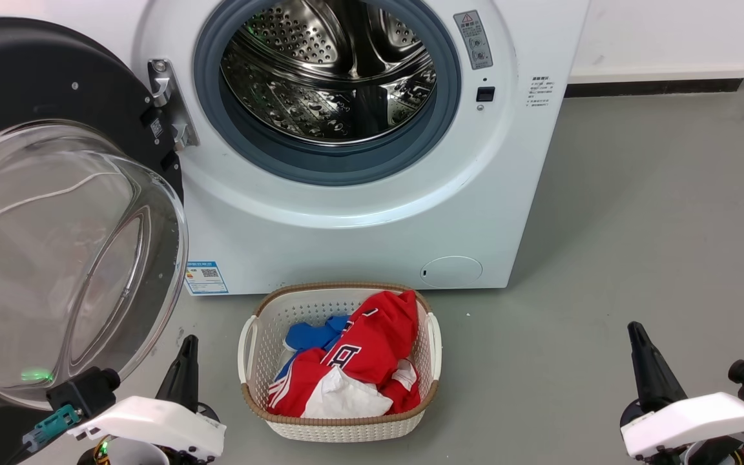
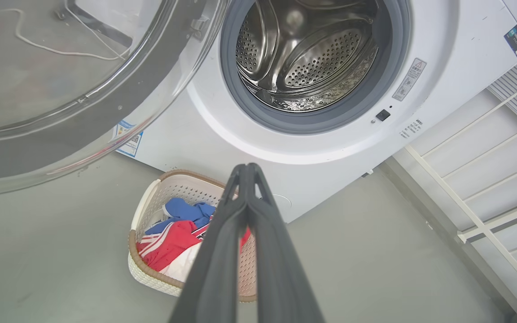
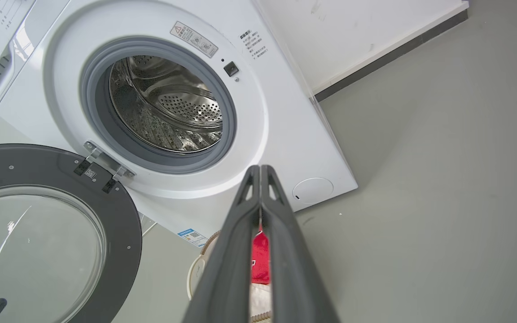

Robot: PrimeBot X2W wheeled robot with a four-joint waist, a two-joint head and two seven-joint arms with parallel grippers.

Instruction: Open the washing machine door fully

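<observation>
The washing machine door (image 1: 36, 84) stands swung wide to the left on its metal hinge (image 1: 166, 103), its black rim up and its clear glass bowl bulging toward me. The same washing machine door (image 3: 119, 233) lies at the lower left of the right wrist view, and the washing machine door (image 2: 83, 107) fills the upper left of the left wrist view. The steel drum (image 1: 330, 71) is exposed inside its grey rubber ring. My left gripper (image 1: 185, 345) sits shut just below the glass bowl, touching nothing. My right gripper (image 1: 635, 332) is shut too, low at the right over bare floor.
A cream laundry basket (image 1: 249, 336) with red, blue and white clothes stands on the grey floor in front of the white washing machine (image 1: 346, 239). A white wire rack (image 2: 487, 179) stands to the machine's right. A white wall with a dark skirting (image 1: 656, 84) runs behind.
</observation>
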